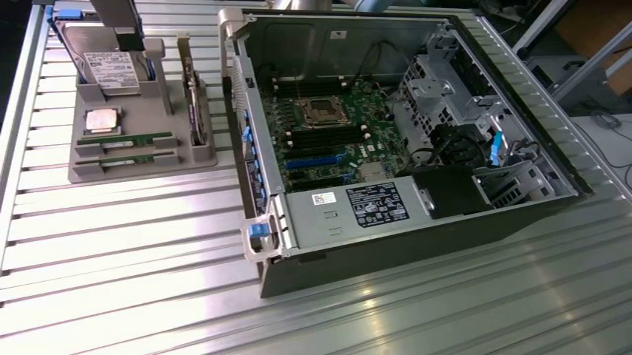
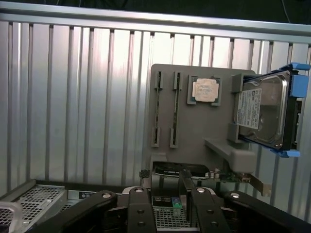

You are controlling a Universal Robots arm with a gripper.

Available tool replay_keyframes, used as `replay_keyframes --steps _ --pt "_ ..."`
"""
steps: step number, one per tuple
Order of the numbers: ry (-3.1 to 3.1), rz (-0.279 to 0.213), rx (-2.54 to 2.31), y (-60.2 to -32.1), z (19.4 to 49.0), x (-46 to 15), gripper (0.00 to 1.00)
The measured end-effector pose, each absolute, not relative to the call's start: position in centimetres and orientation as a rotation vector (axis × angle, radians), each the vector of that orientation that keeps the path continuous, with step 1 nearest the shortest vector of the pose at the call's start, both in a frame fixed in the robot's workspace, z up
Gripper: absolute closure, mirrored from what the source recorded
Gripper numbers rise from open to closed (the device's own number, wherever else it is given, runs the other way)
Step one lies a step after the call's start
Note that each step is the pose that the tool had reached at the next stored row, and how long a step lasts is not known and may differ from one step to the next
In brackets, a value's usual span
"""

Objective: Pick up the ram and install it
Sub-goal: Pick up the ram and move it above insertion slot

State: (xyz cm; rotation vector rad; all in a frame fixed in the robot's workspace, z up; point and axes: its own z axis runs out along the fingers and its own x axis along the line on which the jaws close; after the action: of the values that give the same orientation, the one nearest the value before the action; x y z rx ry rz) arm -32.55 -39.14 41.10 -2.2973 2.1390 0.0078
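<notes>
Green ram sticks [image 1: 123,138] sit untouched at one tray [image 1: 148,171] end; the open, empty gripper [image 2: 170,206] hovers above, needing alignment over one.

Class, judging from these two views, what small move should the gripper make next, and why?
Probably shift the open gripper across the tray toward the ram: both sticks lie in its slots, while it hangs empty near the hard drive.

The hand [image 1: 129,35] partly hides the hard drive [image 1: 106,65].
</notes>
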Motion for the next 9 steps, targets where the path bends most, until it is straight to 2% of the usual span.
replay_keyframes --steps 9 --pt "2.138 0.008 -2.298 -39.15 40.39 -33.59 0.64"
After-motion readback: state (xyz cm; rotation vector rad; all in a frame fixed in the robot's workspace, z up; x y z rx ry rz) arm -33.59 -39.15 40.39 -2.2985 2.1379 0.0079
